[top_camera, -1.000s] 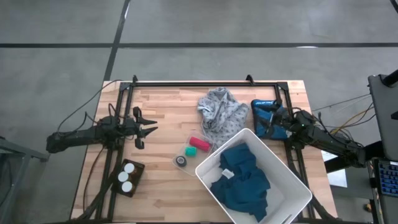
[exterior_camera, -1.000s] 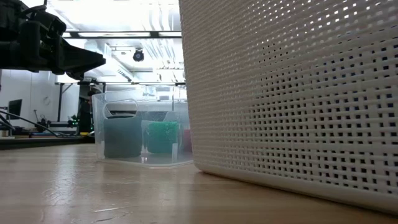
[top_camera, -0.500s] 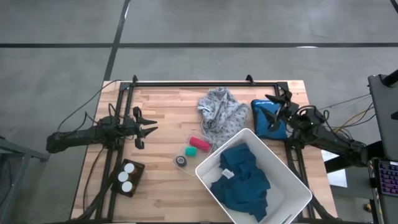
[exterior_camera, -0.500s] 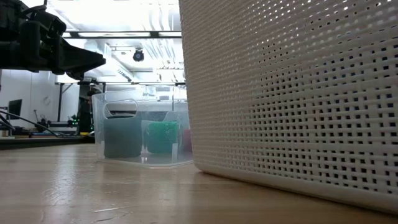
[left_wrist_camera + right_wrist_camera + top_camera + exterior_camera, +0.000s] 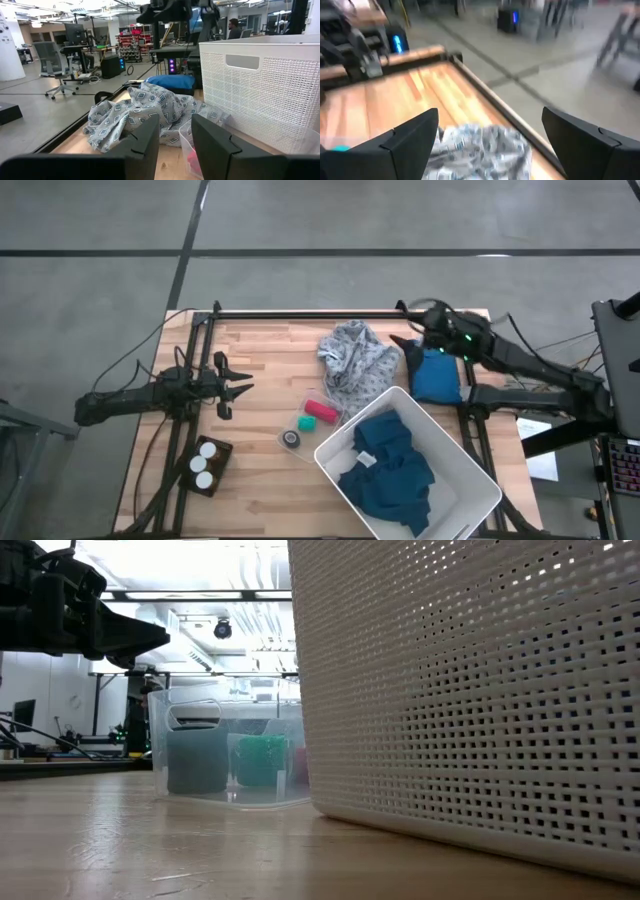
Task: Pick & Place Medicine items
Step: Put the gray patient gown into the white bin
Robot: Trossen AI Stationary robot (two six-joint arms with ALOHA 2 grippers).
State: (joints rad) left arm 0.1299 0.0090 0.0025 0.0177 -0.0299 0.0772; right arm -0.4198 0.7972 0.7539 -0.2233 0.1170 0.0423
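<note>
Resting on the wooden table [image 5: 260,480], three orange pill bottles [image 5: 204,463] stand in a dark holder [image 5: 207,466] at the near left corner; only their white round caps show from above, touching one another in a short diagonal row. Neither gripper is near them.

Left gripper [image 5: 240,388]: positioned above the left side of the table, pointing toward the centre. Its fingers [image 5: 142,145] stand a narrow gap apart, with nothing between them. The wrist view looks past them to the grey patterned cloth [image 5: 145,112], the blue cloth bundle [image 5: 170,81] beyond it and the white perforated basket [image 5: 265,95].

Right gripper [image 5: 408,340]: raised over the far right part of the table, above the blue cloth bundle [image 5: 436,376] and just beside the grey patterned cloth [image 5: 355,360]. Its fingers [image 5: 412,137] are spread wide and hold nothing. The wrist view shows the patterned cloth [image 5: 480,142] below them and the table's far edge.

Centre of table: a clear plastic container [image 5: 308,423] holds a pink roll [image 5: 321,412], a green roll [image 5: 306,423] and a dark roll [image 5: 291,438]. It lies between the patterned cloth and the basket [image 5: 480,480], which sits tilted at the near right and contains a dark blue cloth [image 5: 395,465].

Low view: the basket wall [image 5: 470,690] fills the right side, the clear container [image 5: 225,755] stands behind it, and the left arm [image 5: 70,610] hangs above.
</note>
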